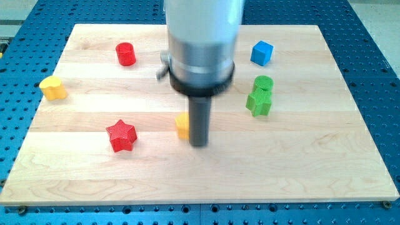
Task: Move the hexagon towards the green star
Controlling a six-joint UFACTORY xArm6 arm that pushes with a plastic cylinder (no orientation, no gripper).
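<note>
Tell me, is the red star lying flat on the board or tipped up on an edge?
Flat. The red star shows its whole star-shaped top face upward, level with the wooden board, and nothing touches it.

My tip [199, 144] down on wooden board [312, 162], touching right side of yellow block [182, 125]; shape hidden by rod. Lane from tip toward green star [259, 103] at view's right: bare wood, no block between. Green cylinder [264, 83] touching star's top side, closes passage there. Blue cube [262, 53] further up, apart. Red star [121, 135] near, on view's left. Red cylinder [125, 54] and yellow heart-like block [53, 88] well apart, upper left. Bottom strip of board free.
</note>
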